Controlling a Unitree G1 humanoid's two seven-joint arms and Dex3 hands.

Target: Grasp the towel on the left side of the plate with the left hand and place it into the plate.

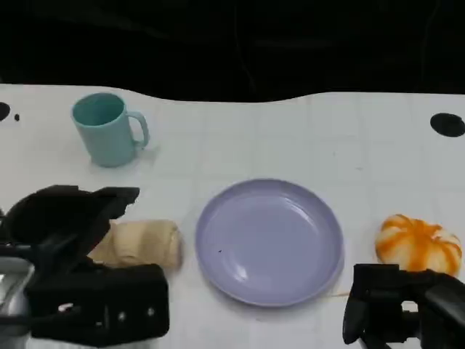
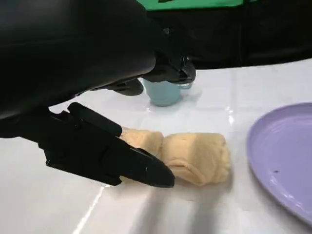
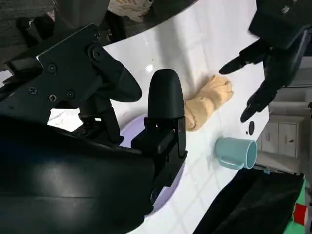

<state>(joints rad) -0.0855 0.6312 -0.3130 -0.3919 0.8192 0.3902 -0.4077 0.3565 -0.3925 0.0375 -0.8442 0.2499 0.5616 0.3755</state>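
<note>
A rolled beige towel [image 1: 142,243] lies on the white table just left of the lavender plate [image 1: 269,240], which has nothing on it. My left hand [image 1: 65,225] hovers over the towel's left end with its fingers apart, holding nothing. In the left wrist view one black finger [image 2: 122,161] crosses in front of the towel [image 2: 195,156], with the plate [image 2: 287,156] to its right. My right hand [image 1: 399,305] hovers at the front right, fingers closed and holding nothing. The right wrist view shows the towel [image 3: 207,102] under my left hand [image 3: 273,53].
A teal mug [image 1: 109,129] stands at the back left, behind the towel. An orange-and-white pumpkin [image 1: 419,243] sits right of the plate, close to my right hand. A black round mark [image 1: 447,124] lies at the table's far right.
</note>
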